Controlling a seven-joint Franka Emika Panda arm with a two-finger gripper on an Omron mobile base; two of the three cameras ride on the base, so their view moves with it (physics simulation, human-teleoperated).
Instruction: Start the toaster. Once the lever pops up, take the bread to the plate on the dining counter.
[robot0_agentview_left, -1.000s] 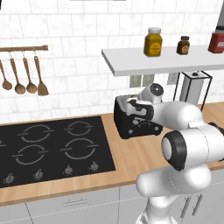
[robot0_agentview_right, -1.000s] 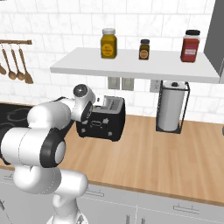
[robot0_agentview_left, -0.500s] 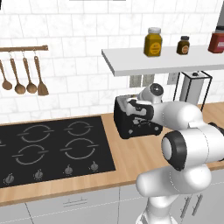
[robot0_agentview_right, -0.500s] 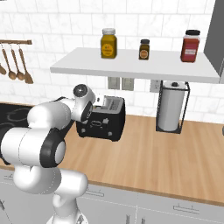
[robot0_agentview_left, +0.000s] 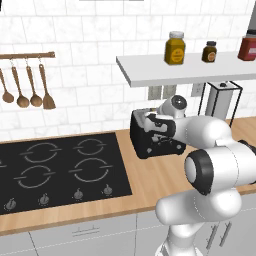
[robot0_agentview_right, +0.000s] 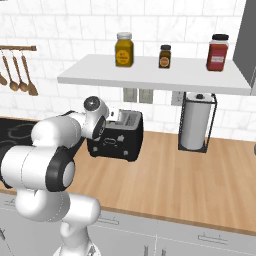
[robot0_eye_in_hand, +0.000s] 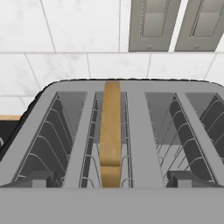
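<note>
Step in hand: we judge that we are about to lift the bread (robot0_eye_in_hand: 111, 131) out of the toaster (robot0_agentview_right: 116, 136), or else waiting on the lever; which of the two we cannot tell.
Tool: the tool (robot0_agentview_left: 150, 125) hangs over the toaster's top, released, jaws spread wide and grasping nothing.
Bread: it stands on edge in the second slot from the left, its top crust above the slot mouth, wire guides close on both sides.
Toaster: it sits on the wooden bench (robot0_agentview_right: 190, 175) by the wall, between the black hob (robot0_agentview_left: 60, 170) and the paper towel stand (robot0_agentview_right: 196, 122).
Doing it well: we centre the jaws across the slice's thin faces, come straight down along the slot, and close only once the pads clear the wire guides.
Risk: we judge that a skewed descent would catch a guide or the slot rim.
Afterwards: we lift vertically before carrying towards the plate.
</note>
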